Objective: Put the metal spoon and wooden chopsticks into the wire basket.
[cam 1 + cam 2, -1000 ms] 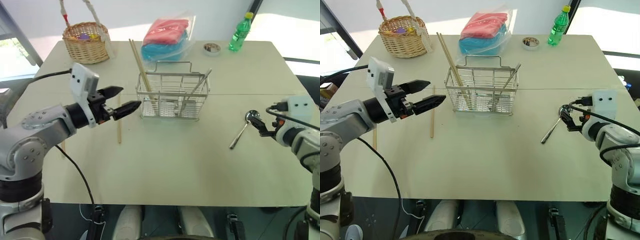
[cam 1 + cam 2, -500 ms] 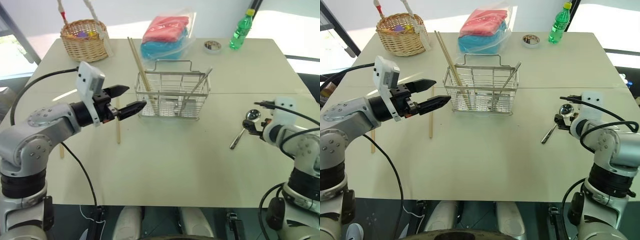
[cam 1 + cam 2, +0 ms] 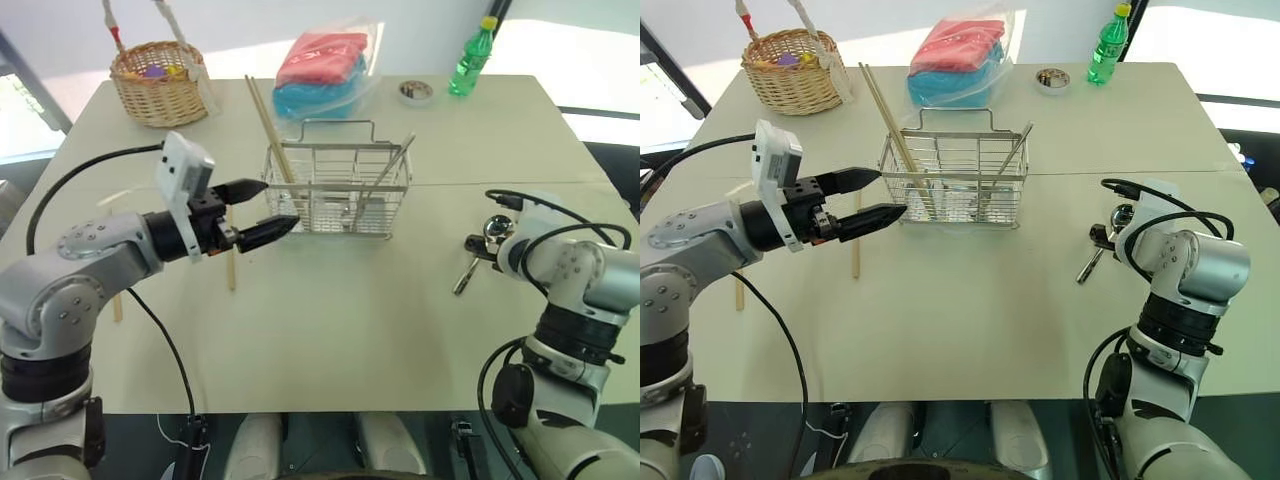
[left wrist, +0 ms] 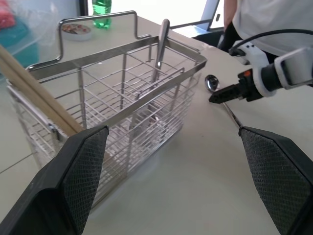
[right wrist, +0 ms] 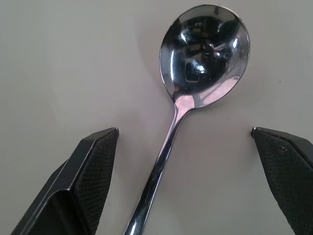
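Right gripper poised over the metal spoon, fingers wide apart either side of its handle on the tabletop; pickup in hand, next a descent and squeeze; left gripper, also spread, empty beside the wire basket holding wooden chopsticks.

No legible text, label, brand, number or sign anywhere

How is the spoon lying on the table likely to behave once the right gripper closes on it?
The spoon looks polished and mirror-bright, so it may well slip between the fingers. Its handle is thin and lies flat on the table, leaving little to get under, so it could skid. It looks like stiff metal, so it probably won't bend. The right gripper stands open astride the handle.
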Robot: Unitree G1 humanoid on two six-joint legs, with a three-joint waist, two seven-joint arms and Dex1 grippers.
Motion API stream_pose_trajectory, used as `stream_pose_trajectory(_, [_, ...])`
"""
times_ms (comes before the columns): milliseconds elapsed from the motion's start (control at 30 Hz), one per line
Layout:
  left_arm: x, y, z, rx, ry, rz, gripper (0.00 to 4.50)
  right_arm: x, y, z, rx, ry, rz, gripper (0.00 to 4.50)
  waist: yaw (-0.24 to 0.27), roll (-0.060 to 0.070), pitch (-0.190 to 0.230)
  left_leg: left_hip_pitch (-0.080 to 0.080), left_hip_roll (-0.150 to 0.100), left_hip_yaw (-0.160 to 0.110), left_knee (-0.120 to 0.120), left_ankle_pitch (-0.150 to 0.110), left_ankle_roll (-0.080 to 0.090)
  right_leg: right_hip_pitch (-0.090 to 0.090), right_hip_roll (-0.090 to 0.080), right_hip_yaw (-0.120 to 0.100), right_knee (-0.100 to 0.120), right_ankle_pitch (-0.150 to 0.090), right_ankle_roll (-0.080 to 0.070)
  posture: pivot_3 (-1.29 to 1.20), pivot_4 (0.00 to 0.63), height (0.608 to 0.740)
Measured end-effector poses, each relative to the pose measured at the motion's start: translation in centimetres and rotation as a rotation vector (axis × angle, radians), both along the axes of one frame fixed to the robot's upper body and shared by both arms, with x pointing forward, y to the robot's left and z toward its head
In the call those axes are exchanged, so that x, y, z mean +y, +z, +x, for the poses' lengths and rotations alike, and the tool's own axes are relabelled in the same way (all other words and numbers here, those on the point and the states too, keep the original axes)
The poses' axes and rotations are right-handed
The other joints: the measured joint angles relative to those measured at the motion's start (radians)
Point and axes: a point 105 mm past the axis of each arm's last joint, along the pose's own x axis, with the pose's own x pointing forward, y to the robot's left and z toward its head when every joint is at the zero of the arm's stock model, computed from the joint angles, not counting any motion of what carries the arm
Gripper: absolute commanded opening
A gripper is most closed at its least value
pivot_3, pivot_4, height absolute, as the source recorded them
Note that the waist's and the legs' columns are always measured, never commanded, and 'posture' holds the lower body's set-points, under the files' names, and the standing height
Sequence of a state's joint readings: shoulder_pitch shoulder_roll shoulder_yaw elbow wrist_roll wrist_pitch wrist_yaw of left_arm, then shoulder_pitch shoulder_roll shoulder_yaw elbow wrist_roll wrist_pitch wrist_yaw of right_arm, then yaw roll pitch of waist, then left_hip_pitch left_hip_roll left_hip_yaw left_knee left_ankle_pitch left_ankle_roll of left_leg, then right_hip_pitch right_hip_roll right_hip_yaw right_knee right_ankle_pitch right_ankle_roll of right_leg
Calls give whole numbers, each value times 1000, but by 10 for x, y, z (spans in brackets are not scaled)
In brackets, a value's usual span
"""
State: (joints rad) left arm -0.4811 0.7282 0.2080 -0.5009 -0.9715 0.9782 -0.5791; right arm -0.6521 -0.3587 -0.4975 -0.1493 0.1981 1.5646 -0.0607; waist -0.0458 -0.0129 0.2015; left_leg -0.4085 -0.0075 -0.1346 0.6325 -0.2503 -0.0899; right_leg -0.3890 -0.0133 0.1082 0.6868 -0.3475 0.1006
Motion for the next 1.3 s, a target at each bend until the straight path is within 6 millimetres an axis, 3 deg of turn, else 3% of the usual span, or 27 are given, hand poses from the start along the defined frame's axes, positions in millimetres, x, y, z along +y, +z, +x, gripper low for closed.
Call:
stream_pose_trajectory(300, [-18, -7, -15, 29, -218, 96, 4500, 1, -4, 4, 0, -29, 18, 4492, 0, -1, -1, 1, -1, -1, -1, 5, 1, 1, 1, -1, 0, 4, -1, 0, 150, 740])
stream_pose_trajectory(400, [-21, -9, -11, 21, -245, 120, 4500, 2, -4, 4, 2, -39, 12, 3696, 0, -1, -1, 1, 0, -2, -1, 5, 1, 1, 2, -1, 1, 4, -2, 0, 150, 740])
stream_pose_trajectory(600, [-23, -6, -4, -8, -259, 134, 4500, 6, -4, 5, -9, -38, 14, 635, -19, -1, -1, 1, 1, -1, -2, 5, 1, 0, 2, -1, 1, 4, -2, 0, 150, 740])
stream_pose_trajectory(633, [-24, -6, -4, -11, -264, 131, 4500, 7, -4, 5, -11, -36, 15, 197, -22, -1, -1, 1, 1, -1, -2, 6, 1, 0, 2, -1, 1, 4, -2, 0, 150, 740])
stream_pose_trajectory(667, [-25, -6, -4, -13, -269, 130, 4500, 7, -4, 5, -11, -37, 14, 84, -24, -2, -1, 1, 1, -1, -2, 6, 1, 0, 2, -1, 1, 4, -2, 0, 150, 740])
stream_pose_trajectory(1000, [-24, -7, 0, -16, -262, 125, 4500, 1, -4, 5, -8, -5, -64, 84, -24, -2, -1, 1, 0, -1, -1, 6, 1, 1, 1, -1, 1, 4, -2, 0, 150, 740])
stream_pose_trajectory(1133, [-24, -7, 0, -17, -265, 123, 4500, -19, -1, 2, -21, -10, -158, 84, -16, -1, -1, 0, -1, -1, -1, 6, 1, 0, 0, -1, 1, 5, -1, 0, 150, 740])
stream_pose_trajectory(1200, [-23, -7, 3, -18, -254, 119, 4500, -40, 18, 3, -89, -35, -271, 84, -14, 1, 1, -1, -2, -1, -1, 6, 1, -1, -1, -1, 1, 5, -1, 0, 150, 740])
stream_pose_trajectory(1300, [-23, -4, 6, -30, -247, 118, 4500, -56, 66, 8, -274, -44, -420, 84, -20, 2, 1, -1, -1, 0, -2, 6, 1, -2, 1, 0, 1, 5, -1, 0, 150, 740])
